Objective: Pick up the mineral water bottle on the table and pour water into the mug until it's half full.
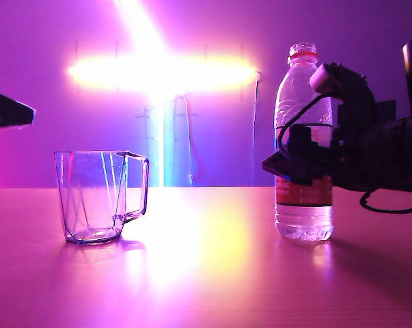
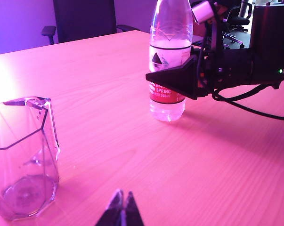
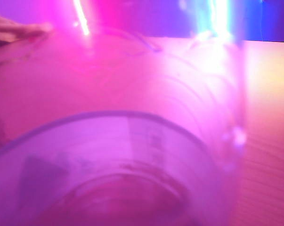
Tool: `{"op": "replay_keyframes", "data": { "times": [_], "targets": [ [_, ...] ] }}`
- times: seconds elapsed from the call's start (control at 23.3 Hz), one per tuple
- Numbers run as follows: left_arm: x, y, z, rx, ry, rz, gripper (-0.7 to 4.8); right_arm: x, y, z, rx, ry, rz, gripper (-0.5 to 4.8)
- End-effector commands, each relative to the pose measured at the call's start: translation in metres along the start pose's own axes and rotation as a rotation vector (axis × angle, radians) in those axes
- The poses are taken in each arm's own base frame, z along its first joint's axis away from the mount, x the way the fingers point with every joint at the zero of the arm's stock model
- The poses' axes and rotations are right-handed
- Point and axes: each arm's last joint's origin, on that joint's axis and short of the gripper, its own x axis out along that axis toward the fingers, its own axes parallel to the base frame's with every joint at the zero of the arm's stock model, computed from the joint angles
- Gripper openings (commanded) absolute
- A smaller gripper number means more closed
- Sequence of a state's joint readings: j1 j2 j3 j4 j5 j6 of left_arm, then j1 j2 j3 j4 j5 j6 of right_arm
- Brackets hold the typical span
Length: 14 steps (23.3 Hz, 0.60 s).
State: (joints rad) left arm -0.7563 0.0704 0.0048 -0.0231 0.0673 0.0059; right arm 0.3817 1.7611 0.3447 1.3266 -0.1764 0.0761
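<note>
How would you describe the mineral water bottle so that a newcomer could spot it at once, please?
On the pink-lit table, look right, where the right gripper is at a tall clear bottle. That mineral water bottle has a red-and-white label and stands uncapped, far taller than the short faceted mug at left.

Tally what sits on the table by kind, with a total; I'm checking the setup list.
Bottle: 1
Mug: 1
Total on the table: 2
</note>
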Motion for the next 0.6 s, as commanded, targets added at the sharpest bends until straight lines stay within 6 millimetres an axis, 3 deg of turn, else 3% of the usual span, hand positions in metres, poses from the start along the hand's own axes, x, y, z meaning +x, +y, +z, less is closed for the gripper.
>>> {"op": "replay_keyframes", "data": {
  "times": [0.04, 0.26, 0.39, 0.6],
  "targets": [
    [0.0, 0.0, 0.002, -0.002, -0.013, 0.0, -0.02, 0.0, 0.0, 0.005, -0.005, -0.041, 0.005, 2.79],
    [0.0, 0.001, 0.002, -0.002, -0.013, 0.007, -0.02, -0.001, 0.002, 0.015, -0.016, -0.098, 0.016, 2.77],
    [-0.002, 0.008, 0.003, -0.007, -0.023, 0.072, -0.02, -0.004, 0.006, 0.034, -0.085, -0.131, 0.047, 2.77],
    [-0.008, 0.02, 0.007, -0.008, -0.076, 0.213, -0.02, 0.016, 0.021, 0.066, -0.275, 0.026, 0.099, 2.77]
  ]
}}
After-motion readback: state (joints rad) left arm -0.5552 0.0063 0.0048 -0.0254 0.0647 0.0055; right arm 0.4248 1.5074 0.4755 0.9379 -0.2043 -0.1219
